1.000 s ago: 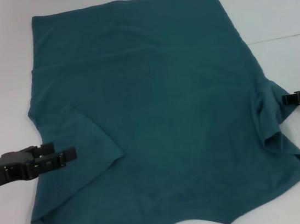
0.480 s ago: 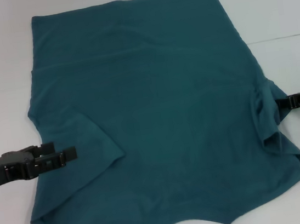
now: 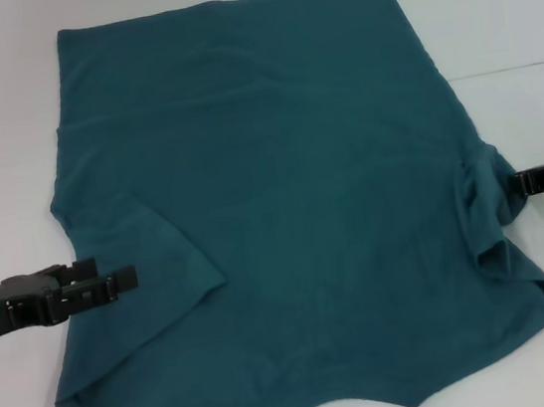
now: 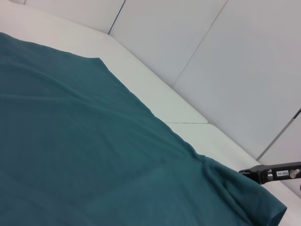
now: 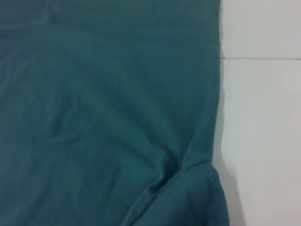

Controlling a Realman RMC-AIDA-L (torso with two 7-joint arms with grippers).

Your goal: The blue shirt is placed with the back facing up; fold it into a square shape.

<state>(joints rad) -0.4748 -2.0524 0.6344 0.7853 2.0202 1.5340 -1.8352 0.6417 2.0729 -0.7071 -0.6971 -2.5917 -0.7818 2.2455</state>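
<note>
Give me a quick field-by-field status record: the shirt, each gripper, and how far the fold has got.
shirt: the blue shirt lies spread on the white table, plain side up, no print showing
left sleeve: folded inward over the body
right sleeve: bunched at the shirt's right edge
left gripper: over the left sleeve's edge, low on the shirt's left side
right gripper: at the bunched right sleeve
fold progress: not yet a square; the body is still spread wide
</note>
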